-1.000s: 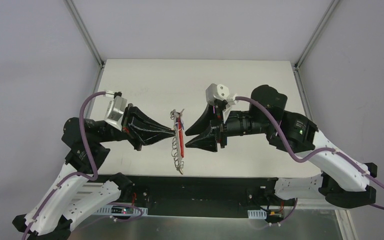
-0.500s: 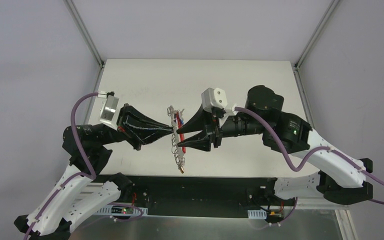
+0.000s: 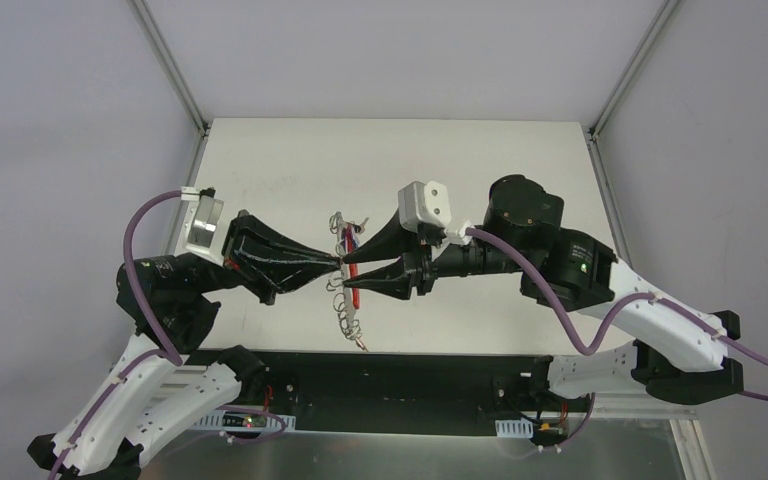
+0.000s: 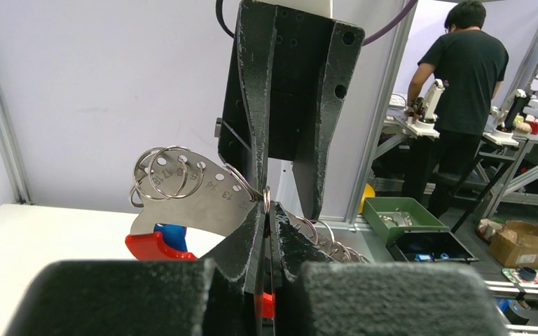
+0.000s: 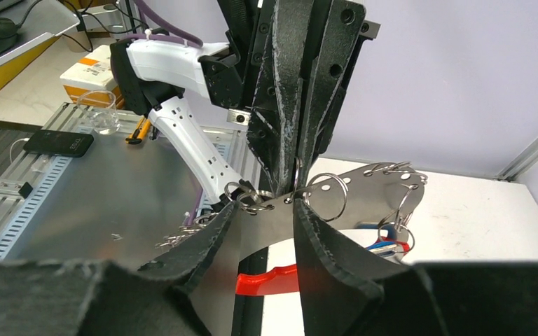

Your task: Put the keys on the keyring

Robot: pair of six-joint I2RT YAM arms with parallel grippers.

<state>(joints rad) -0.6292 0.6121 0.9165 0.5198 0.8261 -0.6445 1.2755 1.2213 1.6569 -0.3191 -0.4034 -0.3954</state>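
Over the middle of the table point(image 3: 260, 170), the left fingers point(image 3: 300, 262) and right fingers point(image 3: 380, 245) point at each other from opposite sides, tips nearly meeting. The left fingers are pressed together, pinching the keyring point(image 3: 348, 312) and holding it up. The right fingers are spread, one on either side of that pinch; whether they touch the metal I cannot tell. The keyring's curved steel plate point(image 4: 203, 203) runs front to back, with its red strap point(image 5: 270, 280) below. The pinched part is a wire ring point(image 4: 266, 198) at the plate's edge.
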